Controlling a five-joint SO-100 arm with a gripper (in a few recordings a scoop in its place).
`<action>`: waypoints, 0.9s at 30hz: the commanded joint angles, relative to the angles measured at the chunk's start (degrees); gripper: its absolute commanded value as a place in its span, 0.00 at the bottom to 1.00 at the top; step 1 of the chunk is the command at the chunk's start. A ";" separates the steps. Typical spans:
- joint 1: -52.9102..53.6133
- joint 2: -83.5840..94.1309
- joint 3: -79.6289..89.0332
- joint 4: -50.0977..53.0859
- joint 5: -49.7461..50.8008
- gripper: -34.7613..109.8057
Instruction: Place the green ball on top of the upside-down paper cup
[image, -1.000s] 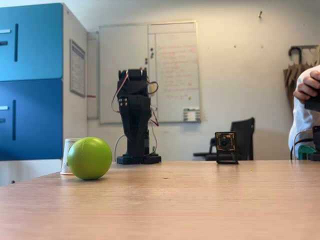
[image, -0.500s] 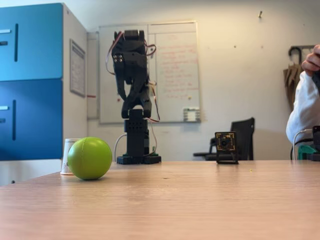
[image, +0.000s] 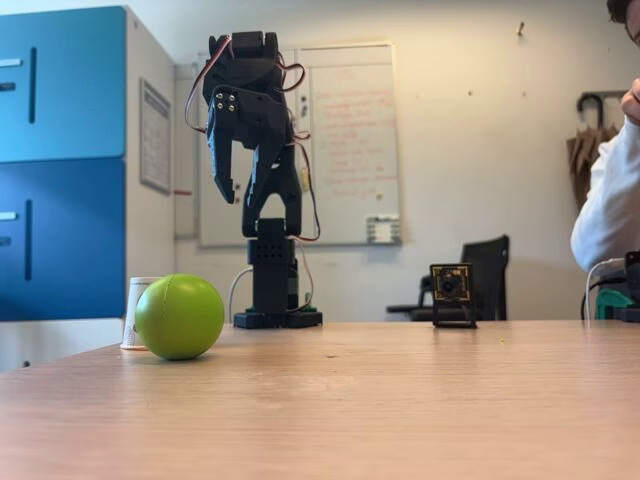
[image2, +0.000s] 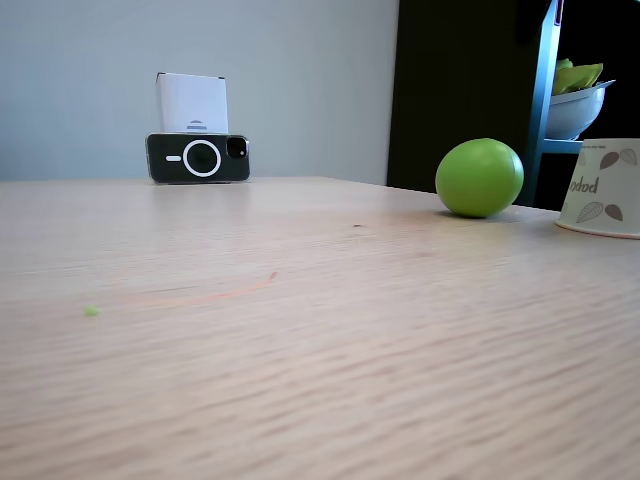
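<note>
The green ball (image: 180, 316) rests on the wooden table at the left; in another fixed view the green ball (image2: 480, 177) lies just left of the cup. The upside-down paper cup (image: 137, 310) stands behind the ball, mostly hidden by it. At the right edge, the paper cup (image2: 603, 200) shows leaf prints and stands rim down, a small gap from the ball. My black gripper (image: 225, 193) hangs high above the table, behind and to the right of the ball, fingers pointing down and holding nothing. I cannot make out the gap between its jaws.
A small camera on a stand (image: 452, 295) sits at the table's far edge. A person's arm (image: 605, 225) shows at the right. A blue cabinet (image: 60, 160) stands at the left. A phone on a stand (image2: 198, 157) faces the table.
The arm has unfolded from a tucked pose and risen; the gripper now hangs higher and further left. Ball and cup have not moved.
</note>
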 joint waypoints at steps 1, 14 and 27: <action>0.79 -0.70 -2.29 -0.62 -5.01 0.31; 0.70 -5.27 -2.72 -2.37 -7.56 0.46; -4.13 -15.73 -4.83 -3.87 -6.94 0.53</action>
